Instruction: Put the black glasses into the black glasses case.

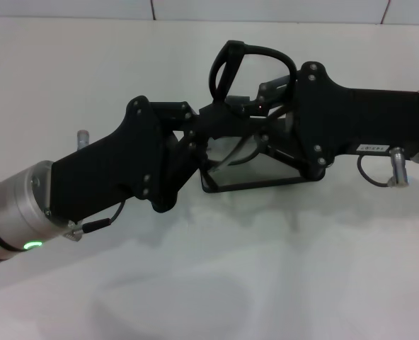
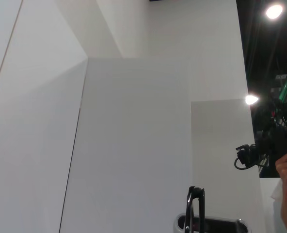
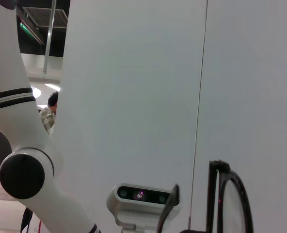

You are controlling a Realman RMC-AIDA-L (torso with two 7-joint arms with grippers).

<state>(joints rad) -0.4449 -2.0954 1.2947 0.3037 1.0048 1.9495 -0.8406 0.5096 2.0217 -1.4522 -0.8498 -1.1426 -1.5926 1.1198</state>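
From the head camera I see my left arm coming in from the lower left, its silver cuff with a green light nearest me and its black gripper point(image 1: 199, 138) reaching up toward the middle of the white table point(image 1: 68, 78). Its fingers end at the dark cluster where the two arms meet, and I cannot tell how far apart they are or whether they hold anything.

Just right of that, at the centre, lies the open case point(image 1: 252, 177), a black frame with a greyish inside, mostly hidden beneath both grippers. Above it the glasses point(image 1: 248, 67) stand up off the table, one rounded lens rim arching clear over the grippers, with the lower part buried among the fingers. Thin dark lines, perhaps a temple arm, cross the case opening.

On the right, my right arm enters level from the right edge, and its gripper point(image 1: 266, 95) meets the glasses at the centre. It seems to be at the frame, but I cannot tell whether its fingers are closed on it.

The left wrist camera shows a slim black piece of the glasses point(image 2: 195, 208) against white walls. The right wrist camera shows a lens rim point(image 3: 231, 204) close up.
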